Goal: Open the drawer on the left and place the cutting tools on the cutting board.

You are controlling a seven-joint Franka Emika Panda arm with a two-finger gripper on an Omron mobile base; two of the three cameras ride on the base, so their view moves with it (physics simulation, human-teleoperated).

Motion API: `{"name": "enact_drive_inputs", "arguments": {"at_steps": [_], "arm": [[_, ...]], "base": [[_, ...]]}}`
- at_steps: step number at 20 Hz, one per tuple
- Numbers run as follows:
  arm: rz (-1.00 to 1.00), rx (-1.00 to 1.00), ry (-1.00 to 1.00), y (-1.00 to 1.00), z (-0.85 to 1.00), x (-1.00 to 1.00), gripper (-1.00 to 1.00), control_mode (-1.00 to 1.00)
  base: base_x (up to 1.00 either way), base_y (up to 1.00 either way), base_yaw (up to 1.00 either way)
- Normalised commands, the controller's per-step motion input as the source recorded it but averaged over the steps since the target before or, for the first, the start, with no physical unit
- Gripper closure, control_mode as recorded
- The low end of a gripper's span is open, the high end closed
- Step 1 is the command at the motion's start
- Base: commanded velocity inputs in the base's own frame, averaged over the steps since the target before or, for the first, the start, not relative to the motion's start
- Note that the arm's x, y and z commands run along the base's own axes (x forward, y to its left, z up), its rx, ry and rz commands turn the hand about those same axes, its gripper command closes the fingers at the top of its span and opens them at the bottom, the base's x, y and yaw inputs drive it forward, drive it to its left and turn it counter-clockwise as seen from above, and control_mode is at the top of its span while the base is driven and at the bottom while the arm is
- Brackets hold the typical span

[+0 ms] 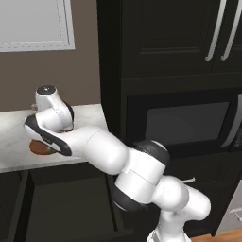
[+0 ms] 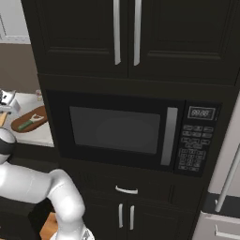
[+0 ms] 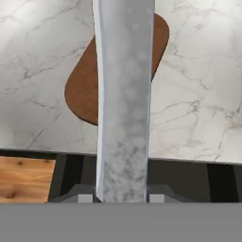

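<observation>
Even, soft rendered light brightens the white marble surface (image 3: 198, 94); the dark cabinets beside it stay dim, details blurry.

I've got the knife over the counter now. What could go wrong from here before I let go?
1. The knife hides the middle of the cutting board in the hand view, so it may land partly on the counter.
2. The peeler lies on the board; lowering the blade could knock it off.
3. The gripper sits near the counter edge, above the open drawer; an early release could drop the knife back in.
</observation>
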Motion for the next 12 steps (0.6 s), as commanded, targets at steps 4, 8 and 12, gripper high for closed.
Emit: {"name": "enact_drive_inputs", "arguments": {"at_steps": [4, 8, 12], "arm": [[-0.05, 0.39, -0.09, -0.28, -0.12, -0.14, 1.00, -1.00], [-0.12, 0.55, -0.18, -0.42, -0.11, -0.22, 1.00, -1.00], [-0.03, 0.14, -0.03, -0.08, 0.00, -0.02, 1.00, -1.00]], "base": [[0.00, 0.00, 0.00], [0.00, 0.00, 0.00], [0.00, 0.00, 0.00]]}}
